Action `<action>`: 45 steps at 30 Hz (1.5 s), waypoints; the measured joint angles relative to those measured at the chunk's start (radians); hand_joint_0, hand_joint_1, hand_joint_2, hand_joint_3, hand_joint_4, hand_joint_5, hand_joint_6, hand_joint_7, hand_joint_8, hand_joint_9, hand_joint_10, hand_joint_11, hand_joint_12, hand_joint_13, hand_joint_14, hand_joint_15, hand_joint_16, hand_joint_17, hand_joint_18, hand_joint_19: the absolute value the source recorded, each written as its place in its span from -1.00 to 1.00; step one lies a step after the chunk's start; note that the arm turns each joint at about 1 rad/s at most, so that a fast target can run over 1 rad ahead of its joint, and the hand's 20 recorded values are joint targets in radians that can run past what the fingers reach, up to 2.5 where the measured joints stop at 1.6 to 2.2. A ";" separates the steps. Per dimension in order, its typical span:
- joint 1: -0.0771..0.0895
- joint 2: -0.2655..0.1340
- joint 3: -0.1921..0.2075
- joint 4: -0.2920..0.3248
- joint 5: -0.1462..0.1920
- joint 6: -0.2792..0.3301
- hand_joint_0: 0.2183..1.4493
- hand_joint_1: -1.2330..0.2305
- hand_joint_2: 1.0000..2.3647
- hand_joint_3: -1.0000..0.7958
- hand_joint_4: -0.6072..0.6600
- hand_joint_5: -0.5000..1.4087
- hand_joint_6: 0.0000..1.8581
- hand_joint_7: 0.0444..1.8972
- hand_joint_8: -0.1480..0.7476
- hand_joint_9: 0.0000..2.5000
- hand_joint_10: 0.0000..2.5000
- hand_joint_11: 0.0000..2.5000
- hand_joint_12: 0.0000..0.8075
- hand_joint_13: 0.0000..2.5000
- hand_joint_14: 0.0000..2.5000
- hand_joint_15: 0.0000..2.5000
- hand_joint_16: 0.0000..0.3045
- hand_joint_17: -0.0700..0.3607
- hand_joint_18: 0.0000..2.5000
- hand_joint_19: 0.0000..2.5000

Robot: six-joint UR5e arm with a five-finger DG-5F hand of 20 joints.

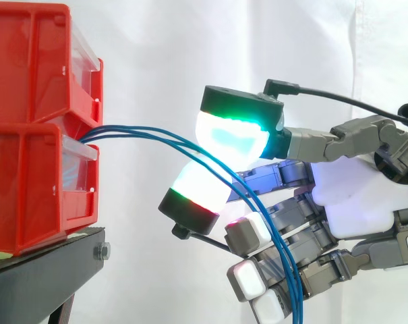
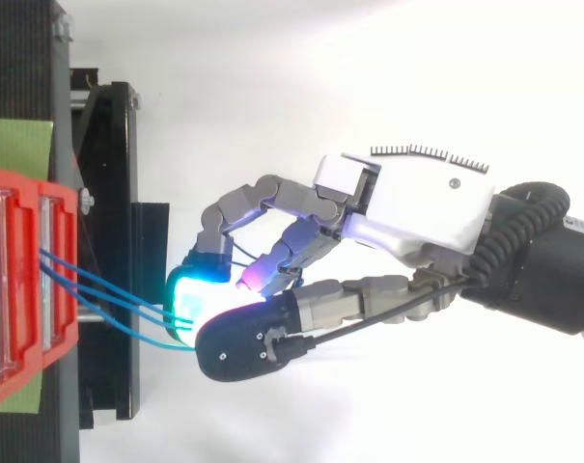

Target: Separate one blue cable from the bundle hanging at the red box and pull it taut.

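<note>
**Robot hand** (image 1: 359, 196), entering from the right edge and curled. Its two large glowing pads (image 1: 234, 135) meet at frame centre, closed on the blue cables (image 1: 296, 297). How many strands lie between the pads cannot be told. The strands emerge at the left, where two stacked red bins (image 1: 28, 189) meet, and arc rightward to the pads. They then curve down across the lower fingers (image 1: 247, 233) to the bottom edge. The bins rest on a black stand (image 1: 48, 270) at lower left, with a white curtain (image 1: 156, 40) behind.

We note glossy red plastic bins (image 1: 28, 169), a matt black metal stand (image 1: 48, 263), smooth-sheathed blue cables (image 1: 190, 146) and a white cloth curtain (image 1: 156, 54); the hand (image 1: 365, 196) wears a smooth white shell.
</note>
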 measured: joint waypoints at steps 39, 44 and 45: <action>0.000 0.030 0.000 -0.079 0.001 0.031 -0.09 -0.45 -0.99 -0.40 -0.08 -0.73 -0.02 -0.04 -0.17 -0.24 -0.98 -0.14 -0.24 -0.31 -0.98 -0.48 -0.71 -0.21 -0.46 -0.51; 0.001 0.039 0.000 -0.097 0.002 0.032 -0.04 -0.46 -1.00 -0.44 -0.10 -0.72 -0.01 -0.04 -0.18 -0.23 -0.98 -0.13 -0.26 -0.32 -0.98 -0.48 -0.72 -0.22 -0.48 -0.51; 0.001 0.040 0.000 -0.099 0.002 0.032 -0.04 -0.47 -1.00 -0.44 -0.09 -0.72 -0.01 -0.06 -0.18 -0.23 -0.98 -0.13 -0.26 -0.32 -0.98 -0.48 -0.72 -0.22 -0.47 -0.52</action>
